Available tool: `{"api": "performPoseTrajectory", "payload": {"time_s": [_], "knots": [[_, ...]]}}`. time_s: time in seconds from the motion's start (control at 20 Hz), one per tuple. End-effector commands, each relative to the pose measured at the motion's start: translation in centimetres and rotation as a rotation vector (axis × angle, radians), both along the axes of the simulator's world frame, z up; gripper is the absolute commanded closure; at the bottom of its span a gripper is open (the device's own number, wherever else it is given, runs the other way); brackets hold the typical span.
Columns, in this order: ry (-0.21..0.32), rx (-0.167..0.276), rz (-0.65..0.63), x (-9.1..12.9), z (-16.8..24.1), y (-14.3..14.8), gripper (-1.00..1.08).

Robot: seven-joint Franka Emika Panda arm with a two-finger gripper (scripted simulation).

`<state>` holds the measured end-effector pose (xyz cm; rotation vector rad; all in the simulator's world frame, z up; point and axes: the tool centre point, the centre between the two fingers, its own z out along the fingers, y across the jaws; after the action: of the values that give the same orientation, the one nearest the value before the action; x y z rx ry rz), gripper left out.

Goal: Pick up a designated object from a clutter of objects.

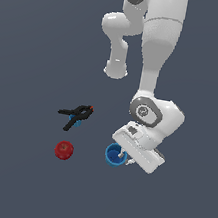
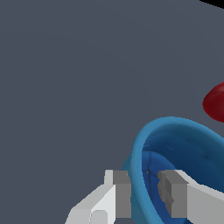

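**A:** Where's the cup [image 1: 114, 154]?

**B:** On the table [image 1: 13, 175], upright, right under the wrist, well apart from the red ball [image 1: 63, 150] and the clamp [image 1: 75, 113]. A teal brick [image 1: 75, 121] peeks out beneath the clamp.

**A:** And the gripper [image 2: 146, 192]?

**B:** The jaws straddle the cup's wall [image 2: 139, 175], one finger [image 2: 120, 194] outside, the other inside the bowl. The gap is narrow, but I can't tell whether the pads are already pressing.

**A:** So how should it finish?

**B:** I'd judge it should close squarely on the wall, low enough past the rim that the tapered side doesn't slip. Then lift straight up, slowly, since a one-wall grip may let the cup tilt.
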<state>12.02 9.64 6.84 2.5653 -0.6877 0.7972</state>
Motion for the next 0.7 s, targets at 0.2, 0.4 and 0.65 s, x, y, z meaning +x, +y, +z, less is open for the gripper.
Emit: {"api": "performPoseTrajectory", "payload": {"time_s": [0.2,0.4,0.65], "knots": [[0.000,0.000,0.001,0.0,-0.1,0.0,1.08],[-0.001,0.000,0.001,0.0,0.0,0.1,1.08],[0.000,0.000,0.001,-0.1,1.0,0.5,1.08]]}}
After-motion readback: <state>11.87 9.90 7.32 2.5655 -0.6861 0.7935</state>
